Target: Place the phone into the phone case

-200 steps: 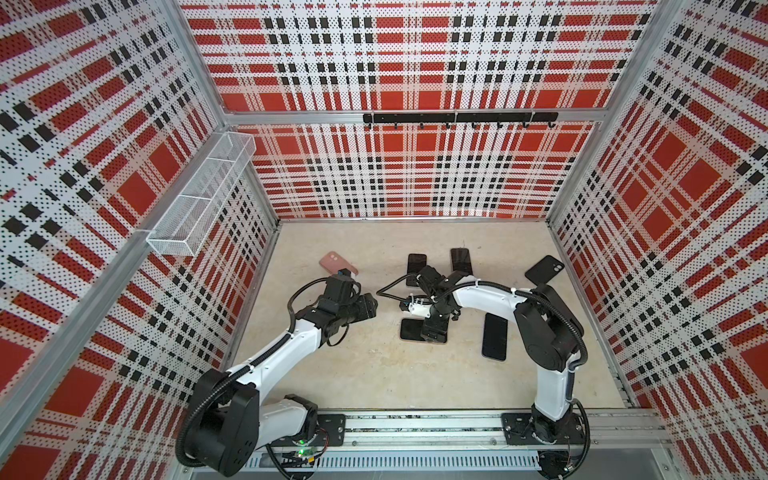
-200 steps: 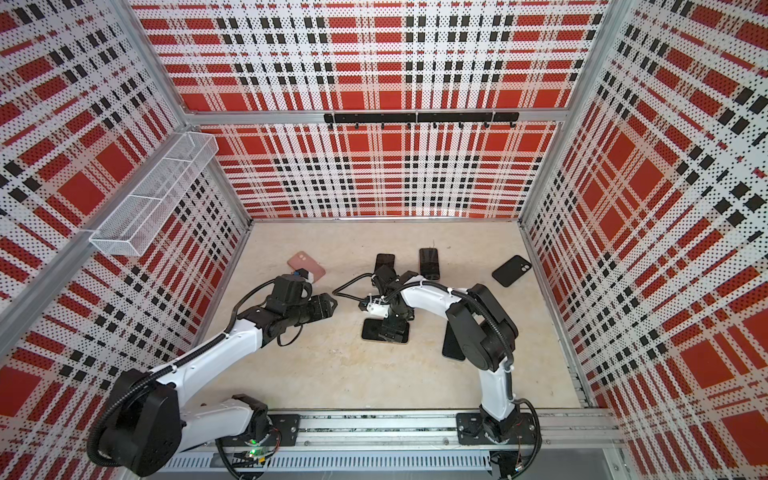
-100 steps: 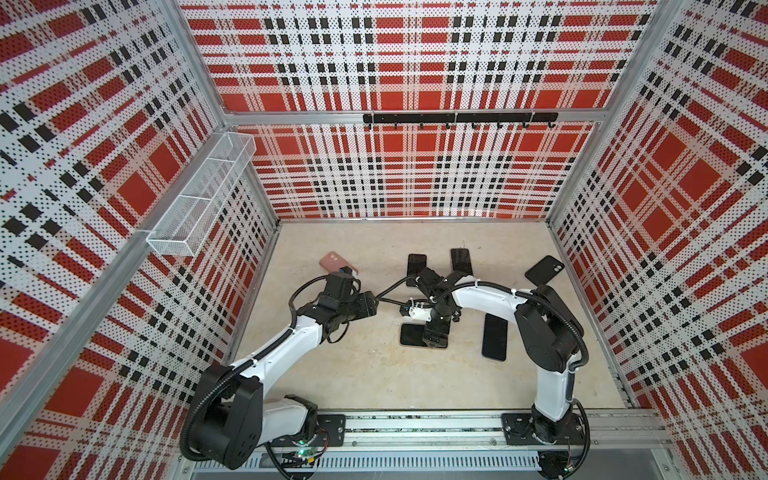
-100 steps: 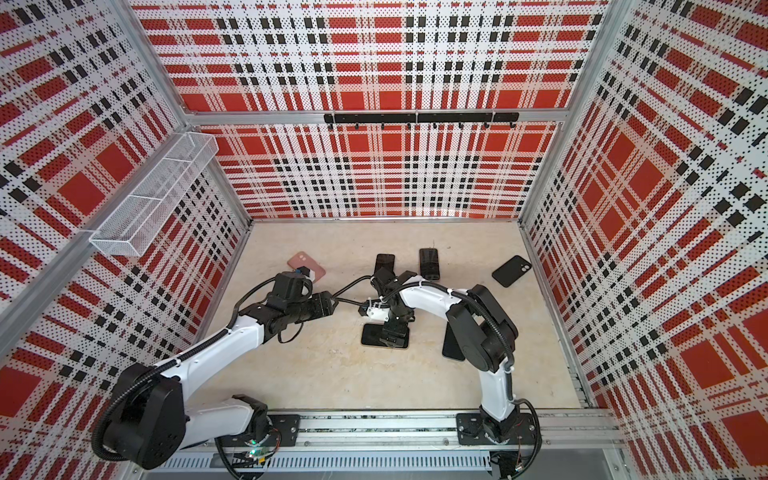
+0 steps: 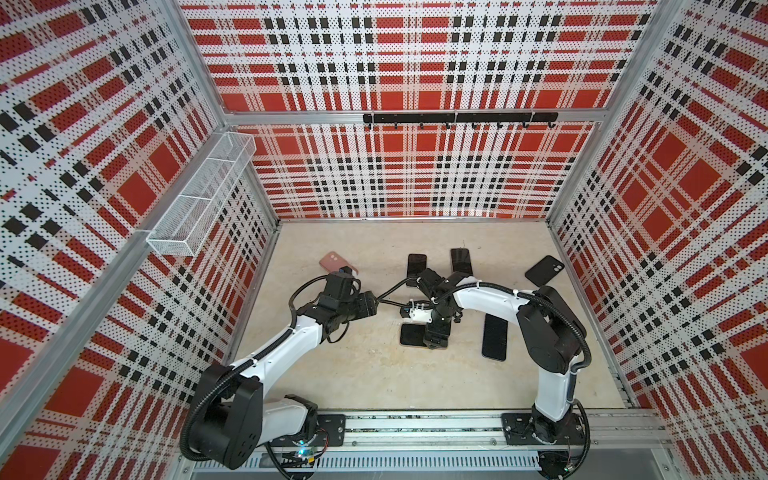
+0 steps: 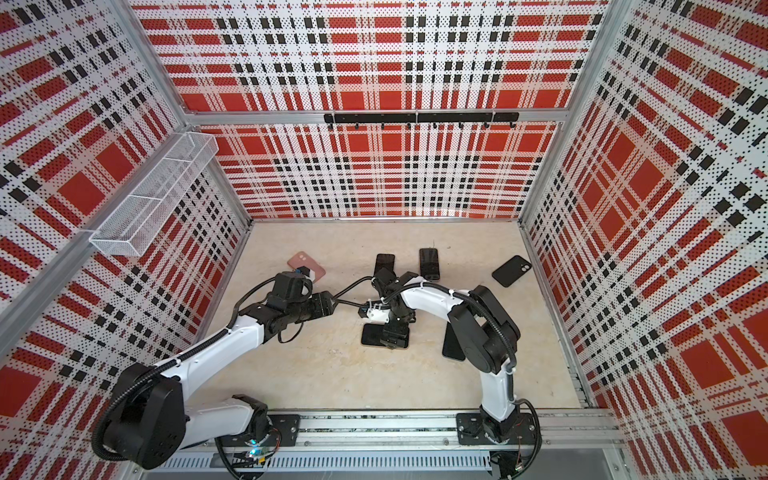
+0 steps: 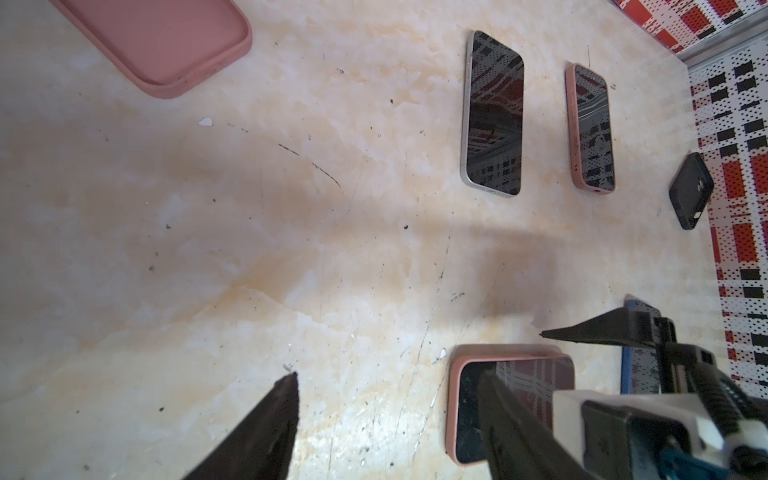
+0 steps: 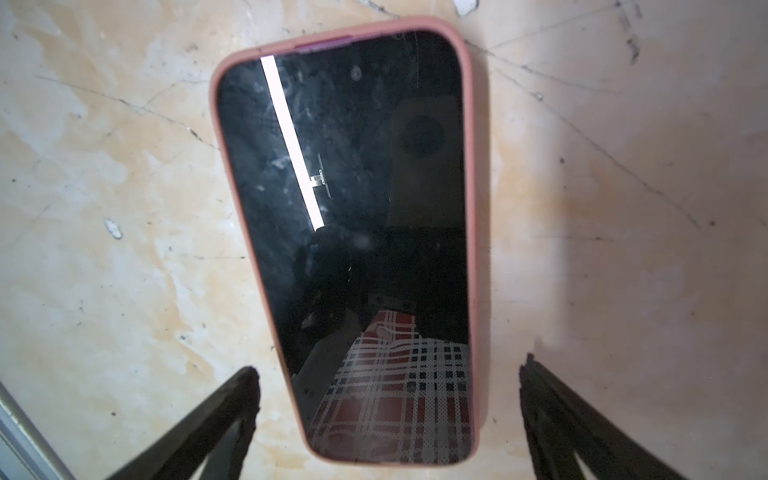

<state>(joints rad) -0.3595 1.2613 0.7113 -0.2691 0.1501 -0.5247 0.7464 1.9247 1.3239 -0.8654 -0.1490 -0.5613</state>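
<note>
A phone with a dark screen lies flat inside a pink case (image 8: 353,249) in the middle of the floor (image 5: 411,334) (image 6: 372,336). My right gripper (image 8: 388,365) hangs just over one end of it, open, its fingers standing clear of both long sides (image 5: 436,337) (image 6: 392,337). My left gripper (image 7: 386,376) is open and holds nothing; it hovers to the left of that phone (image 5: 372,305) (image 6: 330,305). An empty pink case (image 5: 334,262) (image 7: 166,45) lies behind the left arm. A bare silver-rimmed phone (image 5: 416,266) (image 7: 492,116) lies at the back.
Another phone in a pink case (image 5: 461,262) (image 7: 590,129) lies beside the bare one. A black case (image 5: 544,270) sits by the right wall, and a black slab (image 5: 494,336) under the right arm. A wire basket (image 5: 199,199) hangs on the left wall.
The right gripper has crept slightly toward the front over the cased phone. The left gripper has barely moved. Both stay open.
</note>
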